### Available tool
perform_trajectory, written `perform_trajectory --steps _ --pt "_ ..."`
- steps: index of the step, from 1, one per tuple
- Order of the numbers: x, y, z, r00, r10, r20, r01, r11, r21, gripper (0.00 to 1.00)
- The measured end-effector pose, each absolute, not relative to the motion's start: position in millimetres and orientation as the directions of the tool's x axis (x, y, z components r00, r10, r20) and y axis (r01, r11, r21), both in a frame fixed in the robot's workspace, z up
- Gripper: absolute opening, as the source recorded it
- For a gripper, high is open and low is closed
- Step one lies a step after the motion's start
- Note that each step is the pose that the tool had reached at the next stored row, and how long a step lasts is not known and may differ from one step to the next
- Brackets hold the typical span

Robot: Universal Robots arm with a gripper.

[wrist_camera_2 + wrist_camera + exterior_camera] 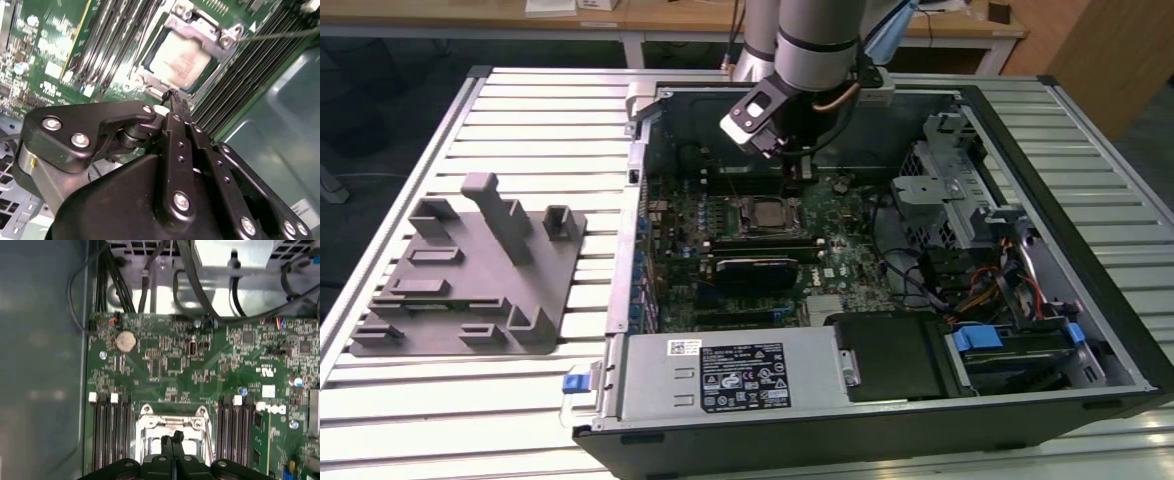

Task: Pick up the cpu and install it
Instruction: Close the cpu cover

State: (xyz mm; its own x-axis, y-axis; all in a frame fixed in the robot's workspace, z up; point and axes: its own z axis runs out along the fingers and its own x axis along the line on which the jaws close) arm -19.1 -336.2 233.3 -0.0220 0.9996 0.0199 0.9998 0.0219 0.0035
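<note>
I read my pincer (172, 438) as empty, its black fingertips pressed together. Just below the tips, the flat silver square cpu (182, 62) lies level inside the grey metal socket frame (194, 26) on the green motherboard (170, 360); I judge it seated.

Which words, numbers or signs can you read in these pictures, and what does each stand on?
Black label on the power supply: print too small to read.
White sticker beside it: too small to read.
cpu lid: faint markings, illegible.
Motherboard: white markings, illegible.
</note>
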Motion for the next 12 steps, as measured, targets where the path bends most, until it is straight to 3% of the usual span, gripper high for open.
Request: perform_trajectory --steps 12 --pt "-36 -337 228 -0.022 1.000 0.020 1.000 0.022 0.004 0.11"
